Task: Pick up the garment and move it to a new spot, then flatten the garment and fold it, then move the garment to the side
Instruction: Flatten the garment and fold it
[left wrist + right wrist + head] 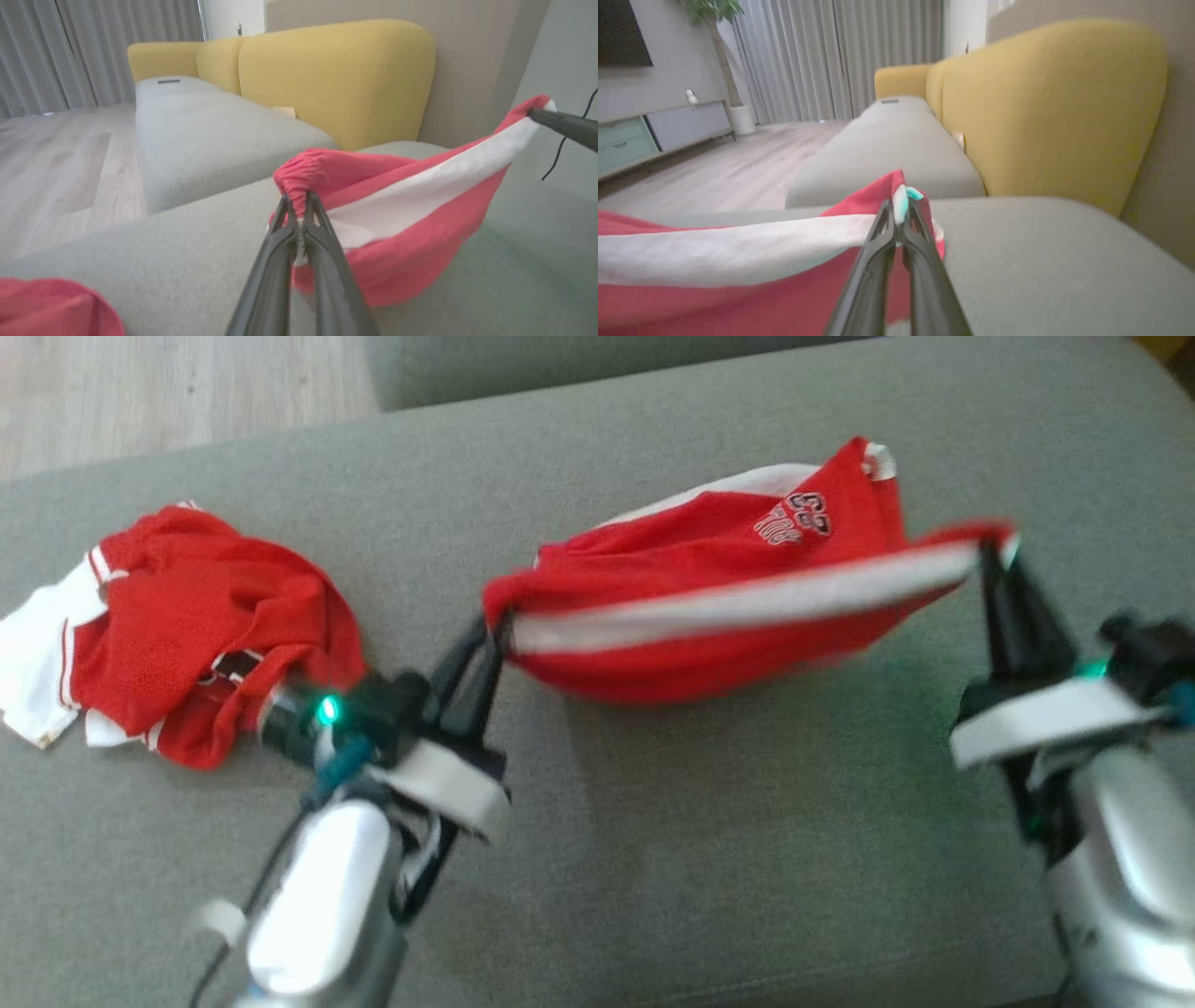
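Garment (709,579), grey seat (700,859), floor (140,392) perhaps wooden

red mesh cloth garment (709,607), matt woven sofa cushion (709,859), glossy metal forearm (317,905).

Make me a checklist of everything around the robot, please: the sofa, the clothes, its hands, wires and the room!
Surface: grey cushion, soft and wide.
Job's things: red garment with a white stripe, stretched between both grippers, sagging in the middle.
Clutter: red-and-white pile, crumpled on the cushion's left.
Grippers: left gripper, fingers shut on the garment's gathered end; right gripper, fingers shut on its other end.
Cables: thin black cable hanging near the right gripper.
Surroundings: yellow backrest, grey curtains, wood floor, plant.
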Robot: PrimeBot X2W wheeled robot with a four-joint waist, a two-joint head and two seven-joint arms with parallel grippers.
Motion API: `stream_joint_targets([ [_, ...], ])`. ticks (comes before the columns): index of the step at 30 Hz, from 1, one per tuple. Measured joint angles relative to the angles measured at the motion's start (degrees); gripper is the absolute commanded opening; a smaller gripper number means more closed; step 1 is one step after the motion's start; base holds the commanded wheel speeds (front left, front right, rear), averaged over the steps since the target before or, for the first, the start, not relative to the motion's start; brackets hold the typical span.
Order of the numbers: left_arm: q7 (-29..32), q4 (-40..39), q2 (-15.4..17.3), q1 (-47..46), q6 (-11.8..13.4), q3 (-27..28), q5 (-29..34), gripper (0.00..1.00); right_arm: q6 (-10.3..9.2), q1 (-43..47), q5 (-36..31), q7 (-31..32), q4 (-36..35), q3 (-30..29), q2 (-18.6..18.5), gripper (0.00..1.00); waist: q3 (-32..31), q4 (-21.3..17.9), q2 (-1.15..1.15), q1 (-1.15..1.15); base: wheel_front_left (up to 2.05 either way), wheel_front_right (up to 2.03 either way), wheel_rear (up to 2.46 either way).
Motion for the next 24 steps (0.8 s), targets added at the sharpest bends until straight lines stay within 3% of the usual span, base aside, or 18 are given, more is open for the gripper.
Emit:
stream_joint_targets([
  [7, -0.01, -4.02, 0.64, -10.29, -0.77, 2.07, -1.01, 0.00, 0.00, -7.32, 0.52, 4.15, -11.24, 2.00, -4.37, 0.00, -3.53, -0.42, 0.00, 0.00, 0.00, 0.00, 0.00],
  [11, -0.01, -5.58, 1.04, -12.73, -0.96, 2.90, -2.29, 0.00, 0.00, -9.25, 0.37, 8.46, -14.72, 1.67, -5.02, 0.00, -6.28, -0.42, 0.00, 0.00, 0.00, 0.00, 0.00],
  [18, -0.01, -8.28, 3.38, -9.21, -1.01, 3.37, -4.15, 0.00, 0.00, -5.48, 1.37, 14.61, -22.20, 0.78, -5.11, 0.00, -9.11, 0.42, 0.00, 0.00, 0.00, 0.00, 0.00],
  [24, 1.41, -12.62, 5.72, -0.23, -1.16, 1.34, -5.27, 0.00, 0.00, 4.92, 0.64, 20.07, -30.12, -5.43, -4.12, 0.00, -9.00, 1.44, 0.00, 0.00, 0.00, 0.00, 0.00],
])
